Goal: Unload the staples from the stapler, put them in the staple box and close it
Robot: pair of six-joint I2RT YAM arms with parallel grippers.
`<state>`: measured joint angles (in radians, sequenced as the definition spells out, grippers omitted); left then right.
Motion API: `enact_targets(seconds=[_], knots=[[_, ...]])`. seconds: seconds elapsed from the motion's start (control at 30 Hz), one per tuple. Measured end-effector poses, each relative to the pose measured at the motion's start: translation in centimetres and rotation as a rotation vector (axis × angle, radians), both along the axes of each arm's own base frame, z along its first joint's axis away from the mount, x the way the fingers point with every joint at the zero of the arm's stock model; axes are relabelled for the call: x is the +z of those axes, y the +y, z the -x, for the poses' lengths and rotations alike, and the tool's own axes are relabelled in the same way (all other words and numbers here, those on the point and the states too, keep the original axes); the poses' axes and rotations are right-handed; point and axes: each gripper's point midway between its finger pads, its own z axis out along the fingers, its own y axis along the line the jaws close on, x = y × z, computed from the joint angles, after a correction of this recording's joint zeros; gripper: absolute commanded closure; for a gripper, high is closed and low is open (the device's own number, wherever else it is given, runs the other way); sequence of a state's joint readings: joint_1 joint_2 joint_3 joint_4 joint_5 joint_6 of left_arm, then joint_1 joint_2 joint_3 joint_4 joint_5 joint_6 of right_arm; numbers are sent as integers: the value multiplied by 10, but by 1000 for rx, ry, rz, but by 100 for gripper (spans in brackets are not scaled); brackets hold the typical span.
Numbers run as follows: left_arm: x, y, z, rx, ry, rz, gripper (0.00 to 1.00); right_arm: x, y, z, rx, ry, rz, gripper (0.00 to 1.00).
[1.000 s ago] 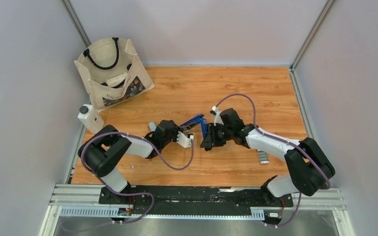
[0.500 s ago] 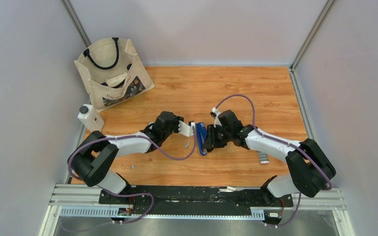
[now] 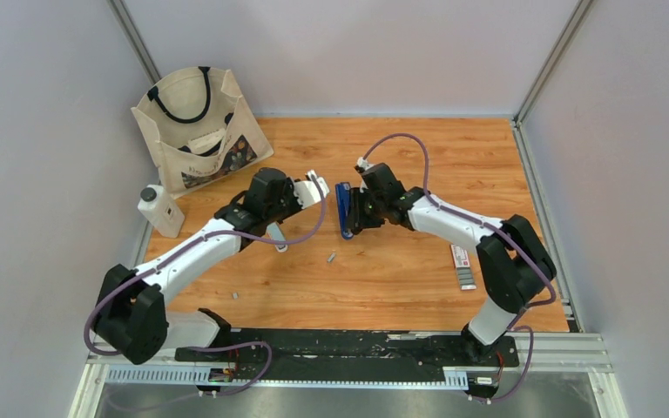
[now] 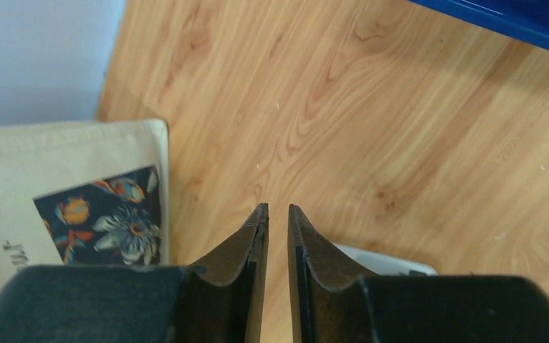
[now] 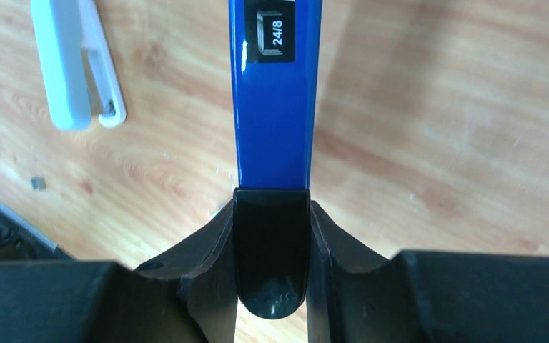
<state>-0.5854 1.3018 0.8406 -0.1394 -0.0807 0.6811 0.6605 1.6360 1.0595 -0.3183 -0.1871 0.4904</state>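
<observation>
My right gripper (image 3: 354,212) is shut on the black rear end of a blue stapler (image 3: 342,209), held above the table's middle. In the right wrist view (image 5: 271,206) the stapler (image 5: 275,107) reaches away from the jaws and bears a 24/8 label. A short silvery staple strip (image 3: 331,257) lies on the wood below it. More grey staple strips (image 3: 465,278) lie at the right. My left gripper (image 3: 315,186) hovers just left of the stapler, apart from it. In the left wrist view (image 4: 278,211) its jaws are nearly together and hold nothing.
A small red-and-white box (image 3: 459,255) lies by the right strips. A canvas tote bag (image 3: 200,126) stands at the back left, a white bottle (image 3: 158,209) at the left edge. A pale grey object (image 3: 275,234) lies under the left arm. A tiny grey bit (image 3: 235,296) lies near the front.
Both grippers moved toward the back of the table. The left gripper moved away from the stapler, which is now closed in the right gripper. A staple strip dropped onto the table.
</observation>
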Motion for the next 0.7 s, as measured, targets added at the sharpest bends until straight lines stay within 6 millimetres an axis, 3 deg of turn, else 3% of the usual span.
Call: enact_targets(seconds=[0.17, 0.37, 0.4, 0.47, 0.6, 0.7], knots=[[18, 19, 11, 76, 87, 138, 71, -6, 16, -29, -23, -29, 80, 100], [30, 19, 37, 56, 139, 216, 69, -41, 44, -46, -6, 13, 168, 100], [30, 19, 38, 55, 144, 218, 68, -45, 47, -47, -2, 18, 181, 94], [28, 18, 45, 51, 168, 228, 67, -46, 50, -52, -6, 16, 204, 71], [22, 18, 53, 46, 207, 230, 67, -40, 54, -63, -13, -6, 227, 39], [19, 18, 56, 47, 229, 232, 67, -32, 56, -70, -16, -29, 228, 28]])
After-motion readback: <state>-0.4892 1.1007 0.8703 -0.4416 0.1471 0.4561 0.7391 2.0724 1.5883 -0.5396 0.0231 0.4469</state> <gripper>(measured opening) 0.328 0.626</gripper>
